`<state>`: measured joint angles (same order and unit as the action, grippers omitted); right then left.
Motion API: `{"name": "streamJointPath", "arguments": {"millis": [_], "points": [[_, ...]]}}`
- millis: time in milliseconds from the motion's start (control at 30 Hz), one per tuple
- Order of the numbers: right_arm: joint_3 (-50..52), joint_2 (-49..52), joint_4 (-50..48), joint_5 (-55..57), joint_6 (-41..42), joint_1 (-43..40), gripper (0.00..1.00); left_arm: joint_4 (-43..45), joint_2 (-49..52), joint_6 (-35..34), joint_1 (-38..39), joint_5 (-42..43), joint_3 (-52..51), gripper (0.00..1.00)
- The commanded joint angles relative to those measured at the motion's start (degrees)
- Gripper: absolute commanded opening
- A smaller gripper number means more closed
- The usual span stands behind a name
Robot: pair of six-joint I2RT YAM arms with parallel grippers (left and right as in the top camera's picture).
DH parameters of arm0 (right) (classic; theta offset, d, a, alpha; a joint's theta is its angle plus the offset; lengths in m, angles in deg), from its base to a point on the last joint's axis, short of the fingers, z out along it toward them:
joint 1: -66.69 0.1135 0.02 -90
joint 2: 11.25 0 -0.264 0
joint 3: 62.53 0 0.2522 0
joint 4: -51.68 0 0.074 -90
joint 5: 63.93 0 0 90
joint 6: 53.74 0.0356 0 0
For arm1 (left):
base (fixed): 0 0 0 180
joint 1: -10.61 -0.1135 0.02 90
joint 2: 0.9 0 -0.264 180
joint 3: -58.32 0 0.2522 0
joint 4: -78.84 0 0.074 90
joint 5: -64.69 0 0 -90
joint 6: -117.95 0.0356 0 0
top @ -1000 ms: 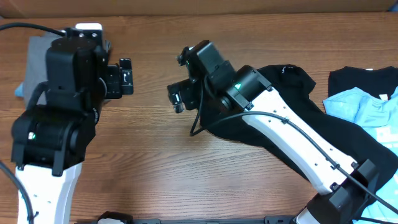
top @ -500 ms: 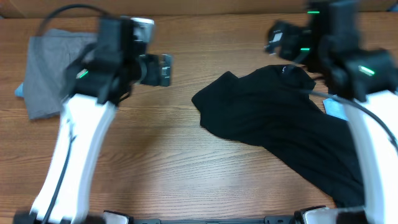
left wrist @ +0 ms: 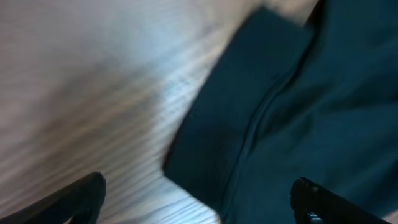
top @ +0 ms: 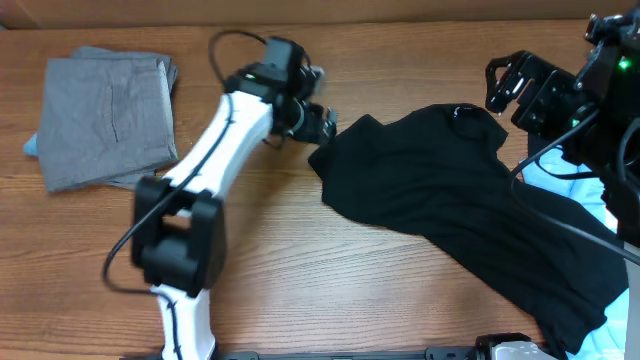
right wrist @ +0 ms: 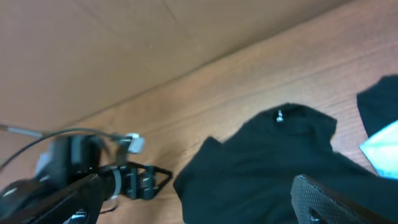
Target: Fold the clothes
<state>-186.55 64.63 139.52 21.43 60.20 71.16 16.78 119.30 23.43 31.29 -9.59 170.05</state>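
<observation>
Hovering spread wide and empty, left gripper (left wrist: 198, 185) frames the black T-shirt (left wrist: 311, 93) sleeve; overhead shows right gripper (top: 506, 82) likewise parted.

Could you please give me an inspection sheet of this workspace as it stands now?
Surface: wooden table.
Job's things: black T-shirt crumpled, unfolded; grey garment folded, far left; light blue garment at the right edge.
Clutter: nothing seen.
Grippers: left tool open, at the black T-shirt's sleeve; right tool open, holding nothing.
Cables: black cable looped off the left arm; another cable by the right arm.
Surroundings: brown board behind the table.
</observation>
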Motion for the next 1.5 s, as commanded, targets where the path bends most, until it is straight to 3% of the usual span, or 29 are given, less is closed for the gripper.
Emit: {"name": "streamJointPath", "arguments": {"millis": [0, 133, 267, 400, 467, 533, 600, 900, 1000, 1133, 1267, 1467], "points": [[-0.7, -0.3, 0.5, -0.4, 0.1, -0.3, 1.0, -0.1, 2.7, 3.9, 2.3, 1.4, 0.7, 0.97], [-0.7, -0.2, 0.6, -0.4, 0.1, -0.3, 1.0, -0.7, 5.3, 5.6, 4.9, -4.3, 0.7, 0.91], [-0.7, -0.2, 0.7, -0.3, 0.1, -0.3, 1.0, -1.9, 7.1, 5.6, 6.8, -11.3, 0.7, 0.76], [-0.7, -0.2, 0.7, -0.4, 0.1, -0.3, 1.0, -3.2, 9.8, 5.6, 7.5, -14.3, 0.7, 0.54], [-0.7, -0.2, 0.7, -0.3, 0.1, -0.3, 1.0, -4.7, 11.5, 5.6, 7.5, -16.3, 0.7, 0.39], [-0.7, -0.2, 0.8, -0.3, 0.1, -0.4, 1.0, -7.0, 13.2, 5.2, 7.2, -20.2, 0.7, 0.15], [-0.7, -0.2, 1.0, 0.2, 0.0, -0.4, 1.0, -9.2, 14.1, 2.6, 6.5, -24.0, 0.7, 0.04], [-0.7, -0.2, 1.5, 3.7, -0.1, -0.4, 1.0, -27.1, 12.4, -16.2, -4.3, -45.2, 0.9, 0.04], [-0.7, -0.2, 1.4, 4.2, -0.1, -0.4, 1.0, -33.2, 11.9, -17.9, -10.5, -47.2, 0.9, 0.04], [-0.7, -0.2, 1.5, 5.2, -0.1, -0.4, 1.0, -34.6, 10.5, -16.9, -19.8, -36.8, 0.9, 0.04], [-0.7, 0.3, 1.5, 5.2, -0.1, -0.4, 1.0, -33.3, 8.7, -7.0, -26.8, -21.2, 0.9, 0.05], [-0.7, 3.1, 2.7, 5.2, 0.0, -0.4, 1.0, -30.6, 1.6, 0.6, -31.3, -8.4, 0.9, 0.24]]}}
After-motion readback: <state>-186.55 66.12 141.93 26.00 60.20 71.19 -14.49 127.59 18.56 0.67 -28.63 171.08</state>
